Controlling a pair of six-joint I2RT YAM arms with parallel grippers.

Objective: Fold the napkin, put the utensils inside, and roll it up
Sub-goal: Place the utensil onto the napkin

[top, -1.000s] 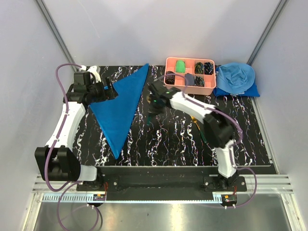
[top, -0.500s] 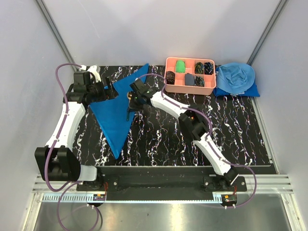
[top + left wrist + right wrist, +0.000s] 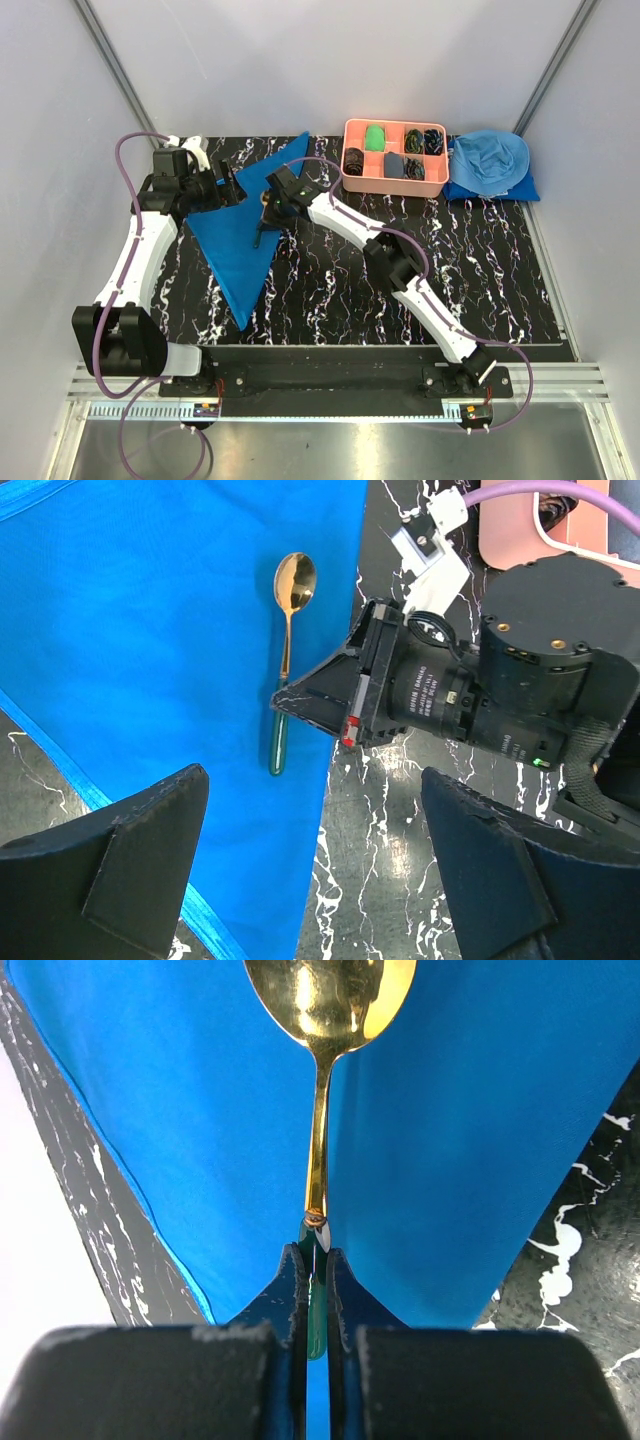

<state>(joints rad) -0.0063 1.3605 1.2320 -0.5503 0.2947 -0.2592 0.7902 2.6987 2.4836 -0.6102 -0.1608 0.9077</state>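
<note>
What appears to be a robotics lab test cell is shown. The black marbled table (image 3: 340, 300) is enclosed by plain white panels (image 3: 330, 60) set in metal struts (image 3: 112, 62). Two robot arms (image 3: 135, 260) are bolted by an aluminium rail (image 3: 340, 402), and purple cabling (image 3: 122, 165) is left exposed.

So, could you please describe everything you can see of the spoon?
The spoon has a shiny gold bowl and thin gold neck joined to a slim dark green handle. It is over the royal-blue napkin near one edge, bowl pointing away from the right hand, which is shut on the handle's upper end.
</note>
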